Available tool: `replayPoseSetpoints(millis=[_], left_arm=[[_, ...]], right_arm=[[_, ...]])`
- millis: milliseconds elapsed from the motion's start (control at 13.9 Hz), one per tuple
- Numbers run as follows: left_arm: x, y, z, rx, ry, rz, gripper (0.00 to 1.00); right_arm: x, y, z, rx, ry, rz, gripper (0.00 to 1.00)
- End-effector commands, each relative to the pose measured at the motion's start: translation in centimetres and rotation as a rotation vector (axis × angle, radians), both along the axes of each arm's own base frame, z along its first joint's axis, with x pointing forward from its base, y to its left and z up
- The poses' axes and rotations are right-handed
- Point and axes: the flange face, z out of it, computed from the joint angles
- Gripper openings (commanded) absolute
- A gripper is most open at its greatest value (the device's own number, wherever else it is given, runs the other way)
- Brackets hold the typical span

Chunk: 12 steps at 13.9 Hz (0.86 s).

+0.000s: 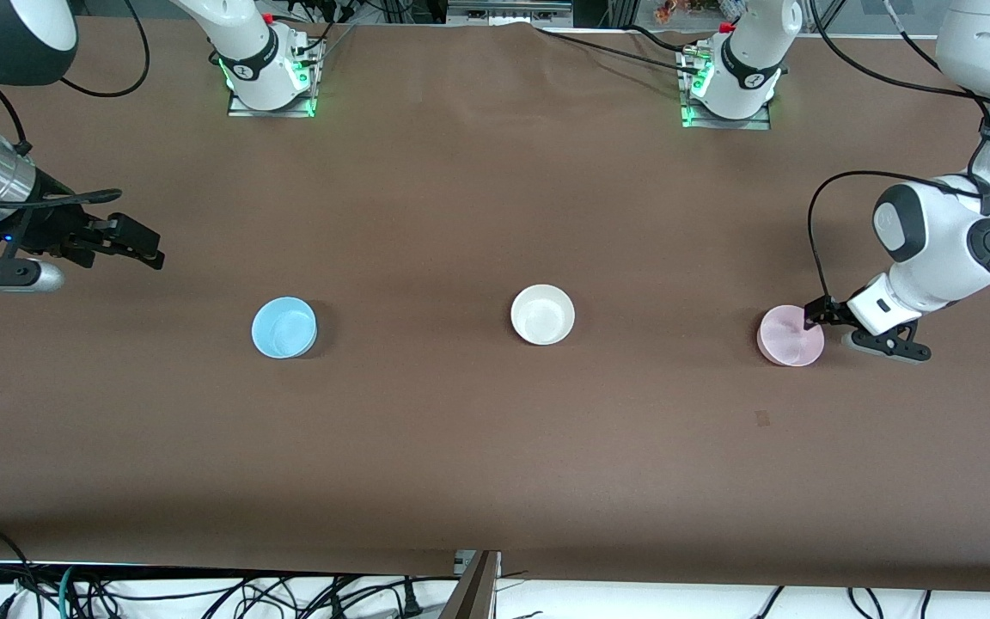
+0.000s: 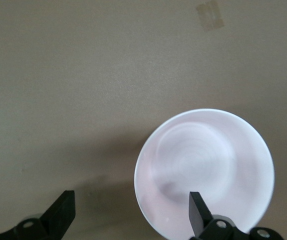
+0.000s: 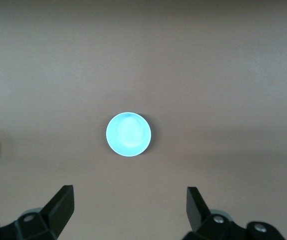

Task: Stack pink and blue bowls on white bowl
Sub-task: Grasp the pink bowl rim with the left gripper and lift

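Three small bowls stand in a row on the brown table. The blue bowl (image 1: 284, 327) is toward the right arm's end, the white bowl (image 1: 542, 315) is in the middle, and the pink bowl (image 1: 791, 335) is toward the left arm's end. My left gripper (image 1: 847, 331) is low and open at the pink bowl (image 2: 208, 165). One finger (image 2: 199, 210) is over its inside, the other (image 2: 61, 212) over bare table beside it. My right gripper (image 1: 117, 245) hangs open and empty, high over the table's end, apart from the blue bowl (image 3: 128, 134).
The two arm bases (image 1: 271, 77) (image 1: 731, 86) stand along the table edge farthest from the front camera. A small tape mark (image 1: 761, 419) lies on the cloth nearer to the front camera than the pink bowl. Cables hang along the near edge.
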Motion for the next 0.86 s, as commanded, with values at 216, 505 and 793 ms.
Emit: replayPoseSetpoints(millis=[216, 505, 793], left_arm=[[1.0, 0.0, -1.9, -0.005, -0.021, -0.015, 0.23], [1.0, -0.2, -1.6, -0.004, -0.023, -0.032, 0.00], [1.5, -1.9, 0.3, -0.014, -0.035, -0.049, 0.00]], right_arm=[[-0.4, -0.7, 0.0, 0.015, 0.044, -0.010, 0.99], [-0.2, -4.4, -0.8, -0.025, 0.060, -0.072, 0.99], [-0.2, -4.5, -1.0, -0.032, 0.066, -0.063, 0.99]])
